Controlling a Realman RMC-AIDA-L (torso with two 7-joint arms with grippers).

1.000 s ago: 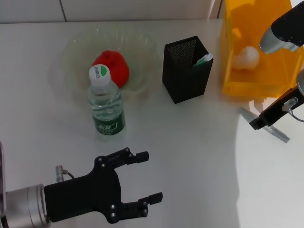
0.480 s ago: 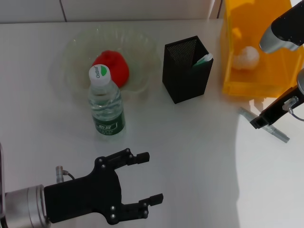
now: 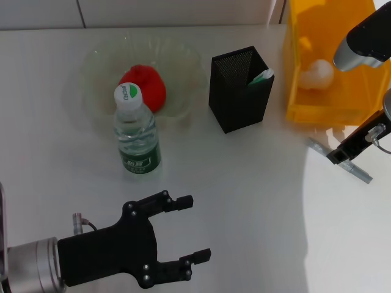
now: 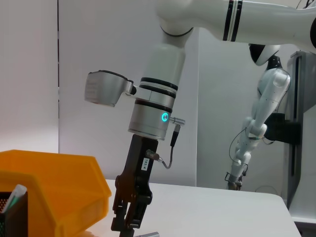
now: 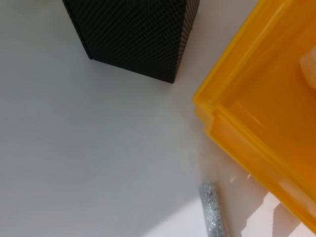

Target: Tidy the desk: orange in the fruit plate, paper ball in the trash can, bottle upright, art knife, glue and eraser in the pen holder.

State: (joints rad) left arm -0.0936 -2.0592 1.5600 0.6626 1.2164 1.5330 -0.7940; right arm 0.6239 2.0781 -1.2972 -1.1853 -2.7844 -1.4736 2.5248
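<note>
The orange [image 3: 144, 85] lies in the clear fruit plate [image 3: 98, 61]. In front of the plate the bottle [image 3: 135, 131] stands upright. The black mesh pen holder [image 3: 240, 88] [image 5: 133, 34] holds the white-and-green glue [image 3: 261, 75]. The paper ball [image 3: 316, 74] sits inside the orange trash can [image 3: 333, 97] [image 5: 256, 113]. Near the can, the silver art knife [image 3: 357, 173] [image 5: 214, 210] lies flat on the table. My right gripper [image 3: 335, 157] [image 4: 129, 222] hangs just over it. My left gripper [image 3: 195, 227] is open at the near left, holding nothing. The eraser is out of view.
The white table [image 3: 244, 183] stretches between the bottle, pen holder and left gripper. The trash can's wall stands close beside the knife. A bright sunlit patch covers the table's right side.
The right gripper has shifted slightly to the right over the art knife. The left arm has barely moved.
</note>
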